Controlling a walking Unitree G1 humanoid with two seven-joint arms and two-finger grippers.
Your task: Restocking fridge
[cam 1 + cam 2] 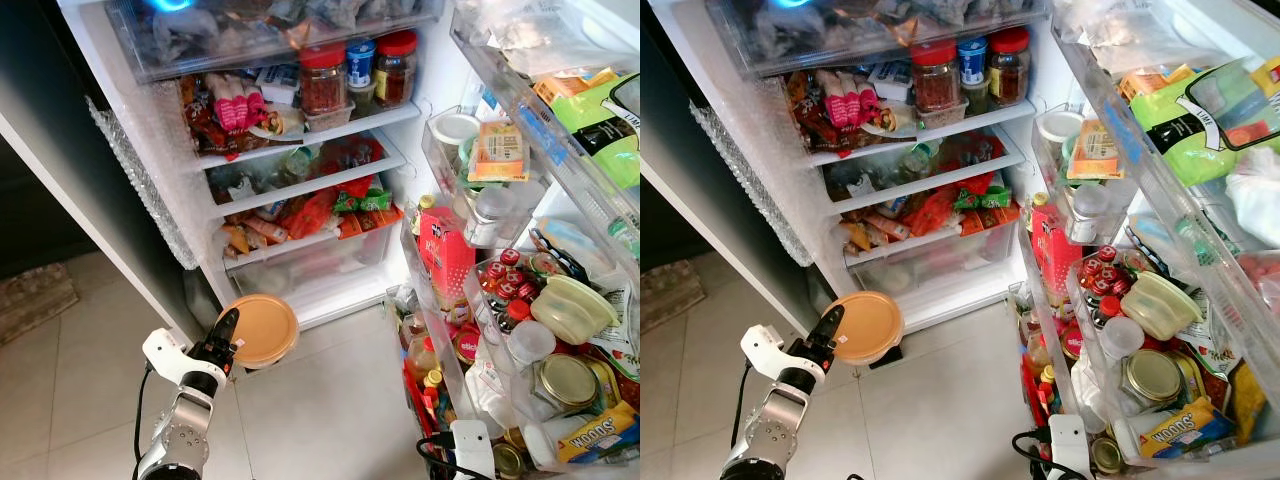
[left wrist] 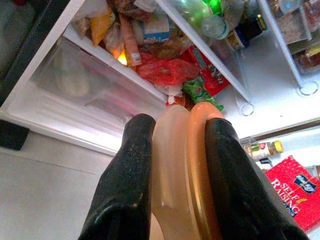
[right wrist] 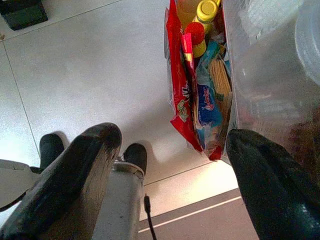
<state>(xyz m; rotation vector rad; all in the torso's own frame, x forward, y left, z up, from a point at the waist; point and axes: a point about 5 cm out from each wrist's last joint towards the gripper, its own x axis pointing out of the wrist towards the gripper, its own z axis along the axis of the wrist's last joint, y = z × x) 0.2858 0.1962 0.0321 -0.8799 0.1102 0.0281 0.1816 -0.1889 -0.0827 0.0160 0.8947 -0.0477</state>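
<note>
Fridge (image 1: 330,290); container (image 1: 262,330) between left jaws.

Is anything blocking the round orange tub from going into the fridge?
Not right in front. The left gripper holds the orange tub low before the open fridge, with only air between it and the clear bottom drawer. But the shelves above are crammed with packets and jars, so finding a free spot looks hard.

Left gripper (image 1: 830,330) clamped on rim of round orange container (image 1: 868,326), held over tiled floor (image 1: 940,400) before open fridge (image 1: 930,270). Red-lidded jars (image 1: 937,76) on upper shelf. Red carton (image 1: 1052,248) in door rack.
</note>
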